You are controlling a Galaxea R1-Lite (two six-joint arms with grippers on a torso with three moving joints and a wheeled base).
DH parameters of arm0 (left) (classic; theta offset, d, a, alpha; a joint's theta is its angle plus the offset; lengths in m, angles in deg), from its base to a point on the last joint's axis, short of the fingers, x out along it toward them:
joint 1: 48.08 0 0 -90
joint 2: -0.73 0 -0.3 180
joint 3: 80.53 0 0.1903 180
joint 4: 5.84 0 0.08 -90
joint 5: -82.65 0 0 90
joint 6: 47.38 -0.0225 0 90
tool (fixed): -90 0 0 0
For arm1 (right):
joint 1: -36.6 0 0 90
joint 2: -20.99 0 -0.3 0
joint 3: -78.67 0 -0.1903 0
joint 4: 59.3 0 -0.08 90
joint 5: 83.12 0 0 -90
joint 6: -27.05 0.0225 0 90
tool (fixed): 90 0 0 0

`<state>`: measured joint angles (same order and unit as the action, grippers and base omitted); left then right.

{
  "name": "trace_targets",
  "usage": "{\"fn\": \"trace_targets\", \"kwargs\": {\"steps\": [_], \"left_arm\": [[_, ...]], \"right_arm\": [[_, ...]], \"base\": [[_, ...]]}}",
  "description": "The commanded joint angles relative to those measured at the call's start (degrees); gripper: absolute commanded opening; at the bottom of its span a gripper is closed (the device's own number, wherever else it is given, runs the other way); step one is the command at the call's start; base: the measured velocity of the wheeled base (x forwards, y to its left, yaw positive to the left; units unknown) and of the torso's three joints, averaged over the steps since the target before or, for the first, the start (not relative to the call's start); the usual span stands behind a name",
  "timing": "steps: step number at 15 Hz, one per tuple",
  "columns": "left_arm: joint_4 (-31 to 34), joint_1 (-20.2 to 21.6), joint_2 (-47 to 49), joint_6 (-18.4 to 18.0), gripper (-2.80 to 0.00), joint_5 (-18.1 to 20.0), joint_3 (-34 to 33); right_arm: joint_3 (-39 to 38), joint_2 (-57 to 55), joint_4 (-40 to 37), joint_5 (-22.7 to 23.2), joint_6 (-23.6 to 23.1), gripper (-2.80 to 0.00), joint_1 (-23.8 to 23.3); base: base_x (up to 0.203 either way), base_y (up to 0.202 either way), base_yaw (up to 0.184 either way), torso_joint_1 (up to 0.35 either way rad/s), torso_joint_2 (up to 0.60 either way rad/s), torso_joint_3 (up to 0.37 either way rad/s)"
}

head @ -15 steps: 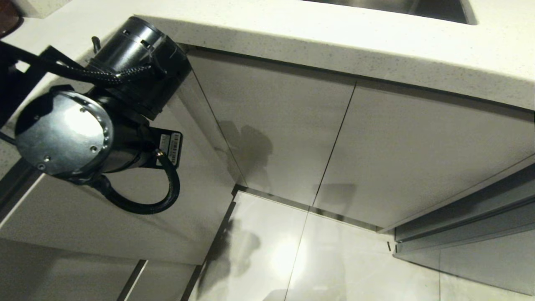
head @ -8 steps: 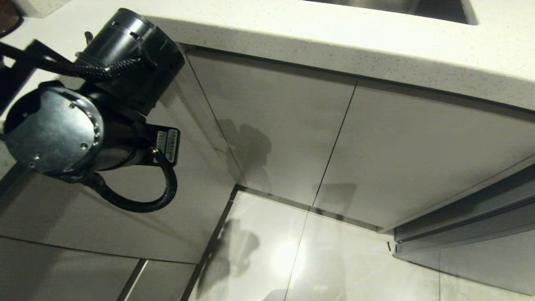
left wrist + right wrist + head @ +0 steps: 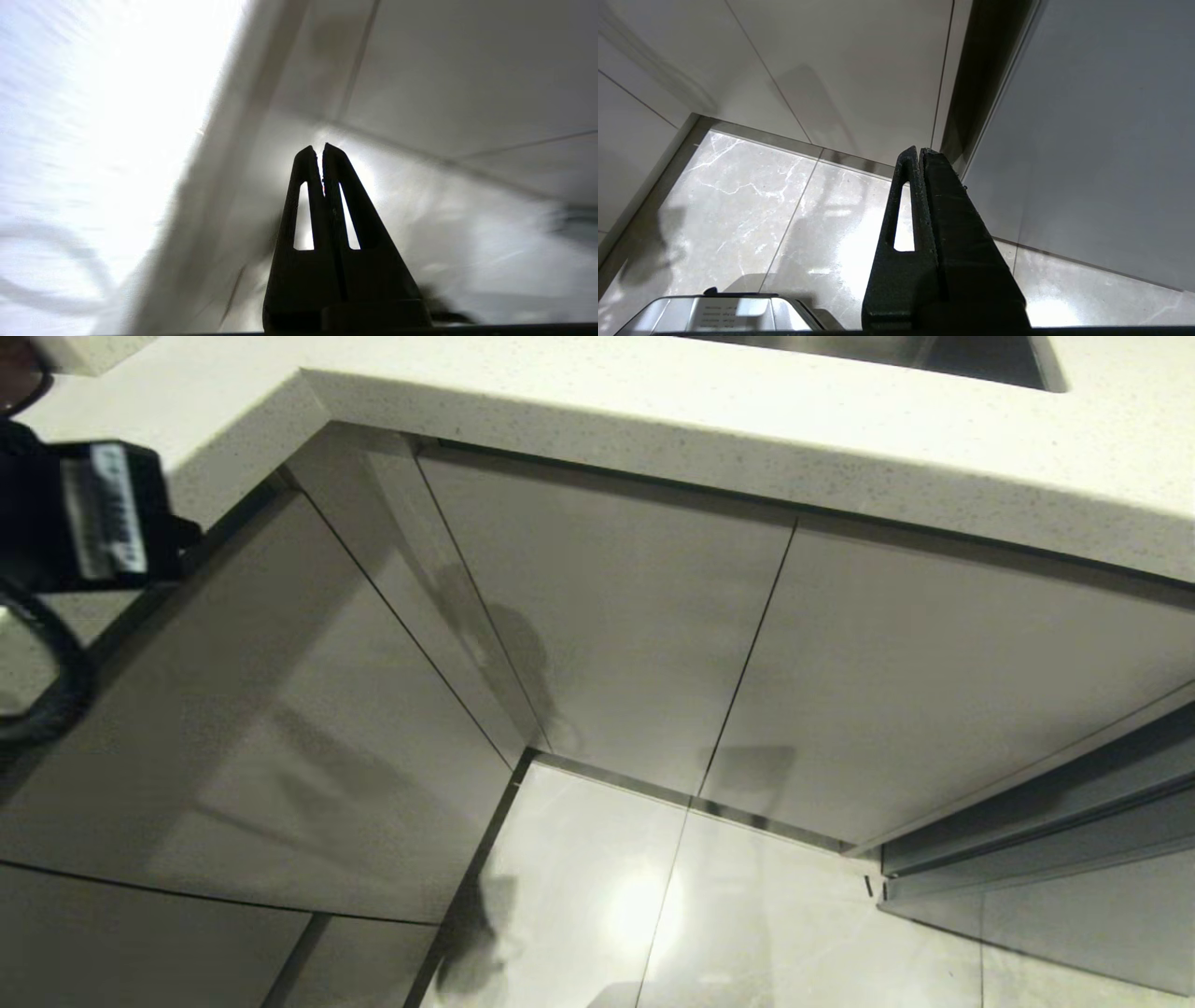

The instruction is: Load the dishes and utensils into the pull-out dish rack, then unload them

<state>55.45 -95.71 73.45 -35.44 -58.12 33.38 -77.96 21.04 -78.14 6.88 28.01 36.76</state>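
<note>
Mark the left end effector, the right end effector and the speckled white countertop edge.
left end effector [image 3: 323,148]: left wrist view, at the closed black fingertips.
right end effector [image 3: 920,151]: right wrist view, at the closed black fingertips.
speckled white countertop [image 3: 709,425]: head view, on its front edge.

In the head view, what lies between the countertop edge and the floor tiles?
Only closed pale grey cabinet fronts fill the stretch between countertop and floor tiles; no rack or dishes show there.
</note>
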Motion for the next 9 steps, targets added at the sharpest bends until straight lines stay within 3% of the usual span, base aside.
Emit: {"fn": "trace_targets", "kwargs": {"steps": [1,3,5,9], "left_arm": [[-5.16,0.33,-11.19,-4.03,-2.8,8.14,-0.3],[-10.73,2.6,-16.81,-5.87,-2.8,19.47,-0.99],[-15.23,9.25,-20.56,-6.49,-2.8,26.8,-2.07],[-17.74,30.22,-28.66,-6.67,-2.8,43.04,-3.59]], "right_arm": [[-1.5,-0.05,0.04,0.0,0.0,-2.8,0.02],[-1.49,-0.05,0.04,0.0,0.0,-2.8,0.02],[-1.49,-0.05,0.04,0.0,0.0,-2.8,0.02],[-1.49,-0.05,0.02,0.0,0.0,-2.8,0.02]], "base": [[0.0,0.0,0.0,0.0,0.0,0.0],[0.0,0.0,0.0,0.0,0.0,0.0],[0.0,0.0,0.0,0.0,0.0,0.0],[0.0,0.0,0.0,0.0,0.0,0.0]]}}
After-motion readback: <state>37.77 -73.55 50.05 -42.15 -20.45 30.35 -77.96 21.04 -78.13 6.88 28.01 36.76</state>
